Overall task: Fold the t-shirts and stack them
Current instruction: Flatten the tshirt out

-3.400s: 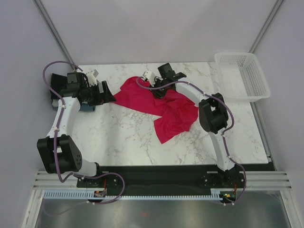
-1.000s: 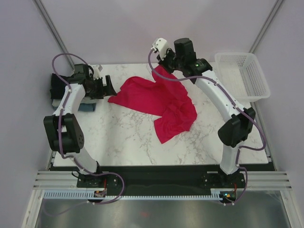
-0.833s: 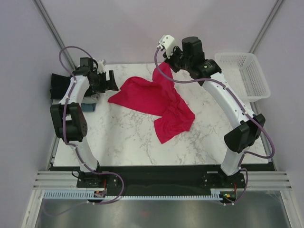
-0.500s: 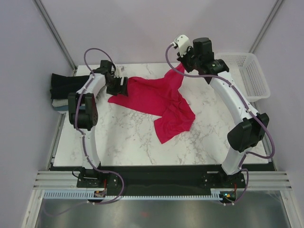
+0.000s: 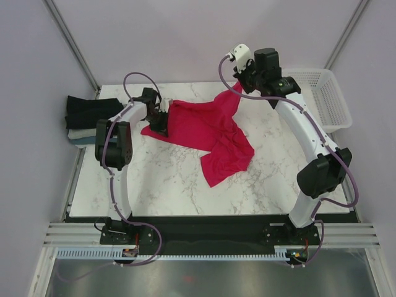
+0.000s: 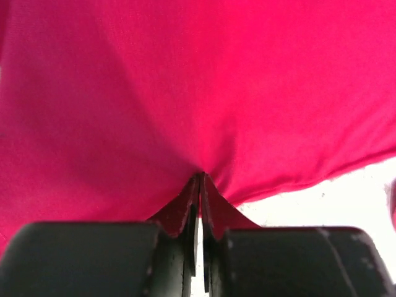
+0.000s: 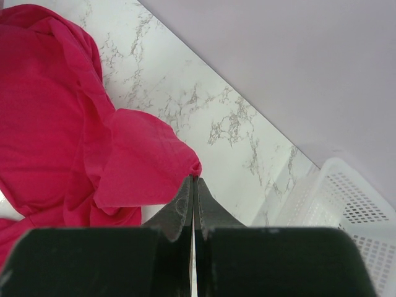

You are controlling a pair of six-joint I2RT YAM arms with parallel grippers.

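The red shirt [image 5: 207, 133] lies crumpled on the middle of the counter [image 5: 161, 179], toward the back. One part of it hangs down toward the near side. Its back right corner is pulled up off the counter into a point. Its left edge sits low, close to the counter.

At the left edge of the counter is a pile of folded shirts [image 5: 83, 120], black on top, pale under that and blue at the bottom. It is well apart from the red shirt. A white basket [image 5: 322, 99] sits at the back right corner.

The counter is white stone with grey lines. The walls around it are pale purple.

The left arm [image 5: 114, 145] reaches from the near edge to the back, then bends right toward the shirt's left edge. The left jaws are pressed together on a pinch of red cloth.

The right arm [image 5: 309, 136] stands tall and leans back and left, with its wrist high over the back of the counter. The right jaws are together too, gripping the raised corner of the red shirt.
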